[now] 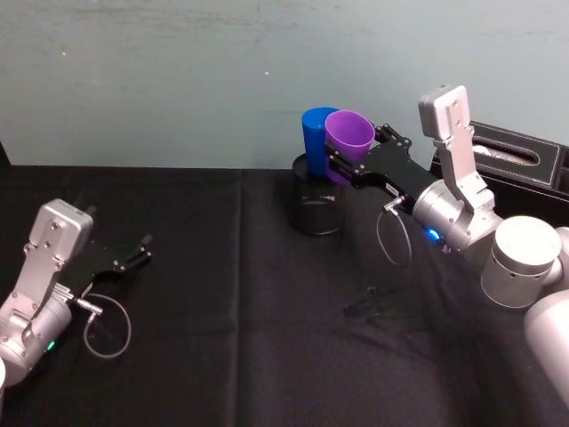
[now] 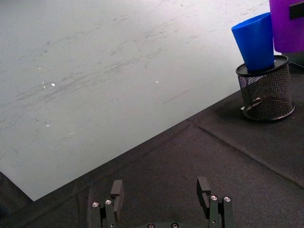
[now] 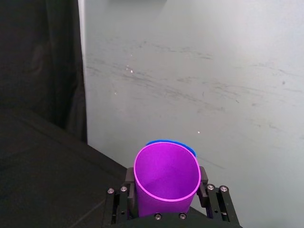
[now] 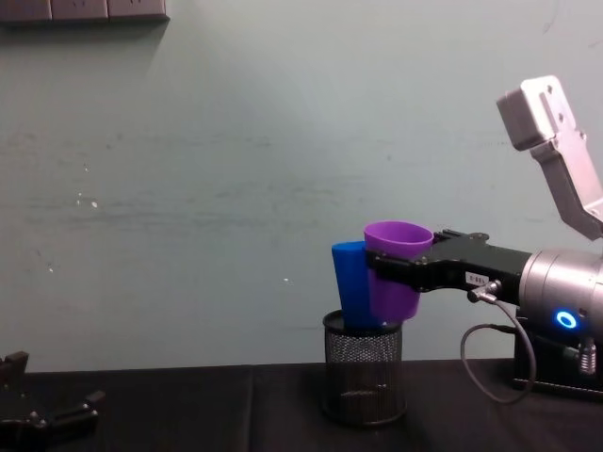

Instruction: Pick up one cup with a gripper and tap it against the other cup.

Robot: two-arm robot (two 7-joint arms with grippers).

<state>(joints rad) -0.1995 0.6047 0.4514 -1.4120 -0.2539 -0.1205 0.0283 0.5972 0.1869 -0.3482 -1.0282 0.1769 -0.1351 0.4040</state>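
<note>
My right gripper (image 1: 342, 160) is shut on the purple cup (image 1: 348, 142), holding it in the air above the table. The purple cup (image 4: 394, 273) is pressed against the side of the blue cup (image 4: 352, 285), which stands on top of a black mesh pen holder (image 4: 364, 380). Seen from the right wrist, the purple cup (image 3: 166, 176) sits between the fingers (image 3: 120, 199), with the blue cup's rim (image 3: 176, 143) just behind it. My left gripper (image 1: 133, 252) rests open at the table's left, well away from both cups. The left wrist view shows the blue cup (image 2: 257, 42) on the holder (image 2: 266, 90).
A black cloth covers the table (image 1: 231, 302). A black box (image 1: 529, 165) sits at the back right behind my right arm. A pale green wall (image 4: 236, 169) runs close behind the pen holder.
</note>
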